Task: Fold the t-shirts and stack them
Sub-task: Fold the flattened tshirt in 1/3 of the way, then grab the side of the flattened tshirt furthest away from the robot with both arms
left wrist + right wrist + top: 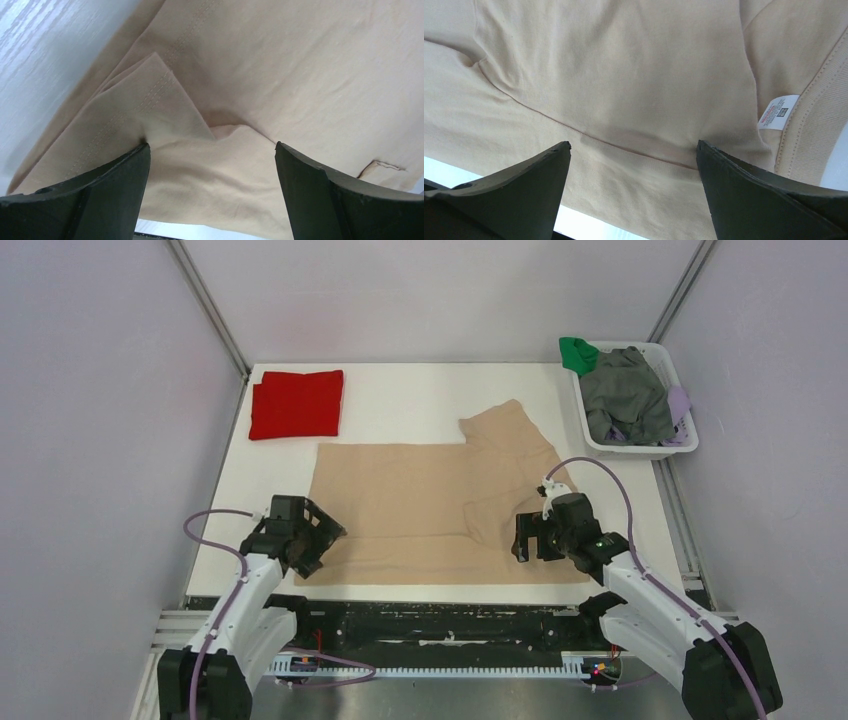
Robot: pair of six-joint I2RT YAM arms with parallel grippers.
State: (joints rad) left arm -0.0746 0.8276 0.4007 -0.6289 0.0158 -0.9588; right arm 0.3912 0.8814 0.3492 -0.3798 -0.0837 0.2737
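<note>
The soft, short-sleeved beige-tan cloth t-shirt [430,495] is one even, plain colour, with rows of stitching in the same tone along its hem. Its small rectangular neck label [778,112] is white with red and black print. The rectangular bright red cloth t-shirt [296,403] is solid and unpatterned. The flat tabletop [420,390] is white. The white plastic basket [690,448] holds a crumpled grey garment [625,400], a green cloth [577,354] and a lilac cloth [680,400].

On the beige t-shirt [624,75], the neck label [778,112] print is unreadably small.
</note>
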